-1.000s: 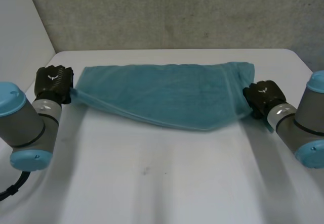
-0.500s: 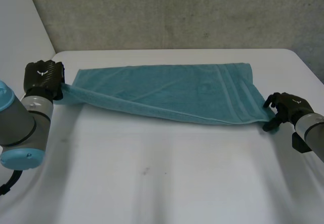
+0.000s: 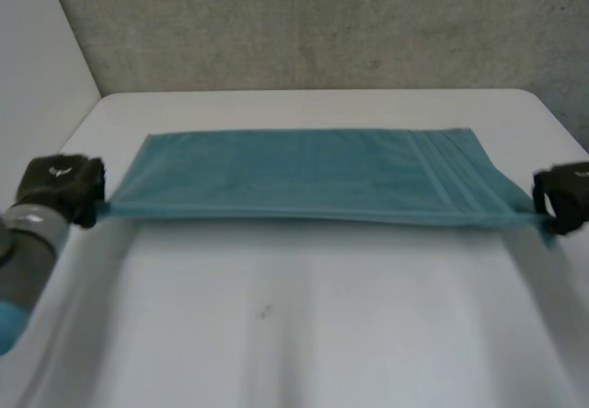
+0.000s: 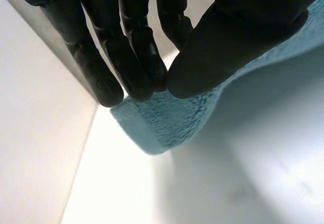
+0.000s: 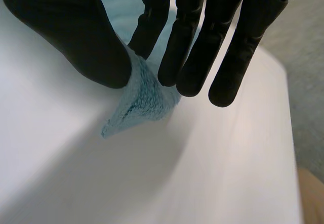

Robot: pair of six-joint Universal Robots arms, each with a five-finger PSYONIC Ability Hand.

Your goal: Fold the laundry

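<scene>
Left hand (image 3: 57, 187), at the left edge of the head view, is clamped on the near left corner of the teal towel (image 3: 304, 173), the cloth being pinched between thumb and fingers (image 4: 136, 62). Right hand (image 3: 563, 196), at the right edge, is closed on the near right corner in the same way. The towel is stretched taut across the middle of the white table (image 3: 294, 334). It is judged to be laid out as 1 long strip, perhaps already halved lengthwise; the crosswise folds are judged not yet done. The 2 hands are set low and wide apart.

head cam high behind the arms, looking down the white table (image 3: 294, 334) to the grey wall (image 3: 322, 21), wrist cams super close along the left hand (image 4: 243, 37) and right hand (image 5: 71, 27), all sharing corners of the teal towel (image 3: 304, 173)
</scene>
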